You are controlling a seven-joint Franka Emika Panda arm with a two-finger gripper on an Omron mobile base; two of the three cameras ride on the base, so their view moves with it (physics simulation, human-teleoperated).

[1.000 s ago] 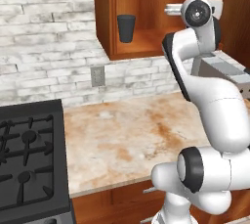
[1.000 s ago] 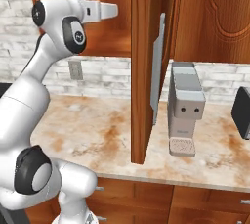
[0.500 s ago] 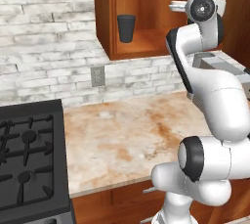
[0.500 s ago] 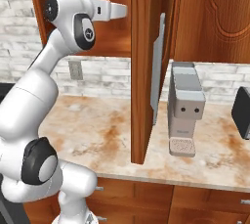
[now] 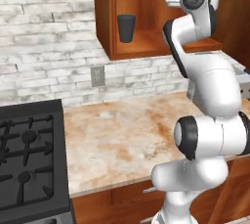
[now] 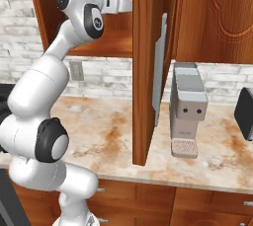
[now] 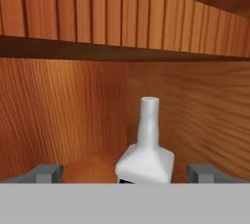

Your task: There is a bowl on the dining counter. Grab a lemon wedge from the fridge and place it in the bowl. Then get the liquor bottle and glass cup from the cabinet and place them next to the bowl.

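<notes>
White arm (image 5: 205, 86) raised high from the base, its hand reaching into the open upper wooden cabinet (image 5: 105, 17) above the worktop.

Hand view: a pale white liquor bottle with a square shoulder and tall round neck (image 7: 146, 145) stands upright on the cabinet shelf, straight ahead, near the back corner where two wood-grain walls meet. A ribbed wooden panel runs overhead. The claw (image 7: 124, 173) is spread wide, its two grey fingertips (image 7: 46, 173) far apart at either side of the frame, and the bottle sits between them in the picture (whether further back than the tips or level with them I cannot tell). No contact visible; nothing pinched.

Left base view: a dark tapered glass cup (image 5: 126, 28) stands upright on the same cabinet's lower shelf, toward its left side, well apart from the hand. Below it, white brick backsplash with a grey wall outlet (image 5: 97, 76), a speckled beige stone worktop (image 5: 117, 140), and a black gas stove with cast grates (image 5: 29, 164) at the left edge.

Right base view: the open cabinet door (image 6: 148, 67) hangs edge-on in front of the hand. To its right, a grey boxy coffee machine (image 6: 188, 109) stands on the worktop, and a dark object (image 6: 244, 114) shows partly at the right edge (too cropped to name).
</notes>
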